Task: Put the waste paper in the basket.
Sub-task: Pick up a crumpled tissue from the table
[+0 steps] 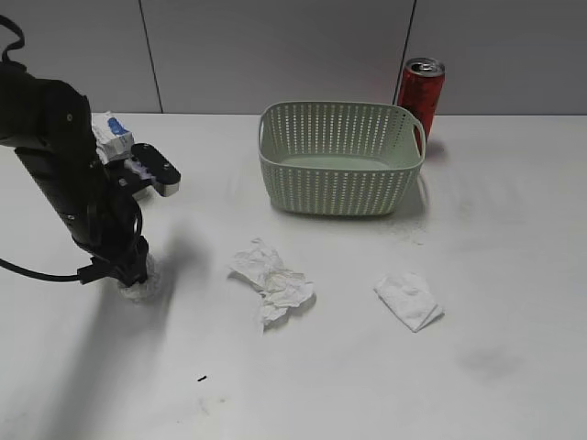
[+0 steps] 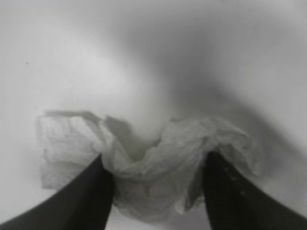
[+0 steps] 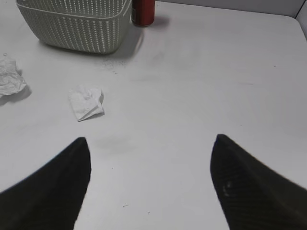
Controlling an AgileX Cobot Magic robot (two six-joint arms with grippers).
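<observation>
Left hand (image 2: 156,191) sat down on the tabletop (image 1: 514,275), its fingers straddling and pinching one paper wad (image 2: 158,163); the basket (image 1: 341,158) lay off to its right and farther back, while the right hand (image 3: 151,187) hung apart, holding nothing.

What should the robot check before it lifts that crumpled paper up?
1. Paper between the fingers: ok. The left gripper has a paper wad between its fingers.
2. Fingers squeezed tight: cannot tell; the paper fills the gap.
3. Basket ready: ok, upright with its top open.
4. Way to the basket: ok, only bare table and a second wad lying low.
5. Red can: ok, behind the basket.
6. Right gripper: ok, open, away from the third wad.
</observation>
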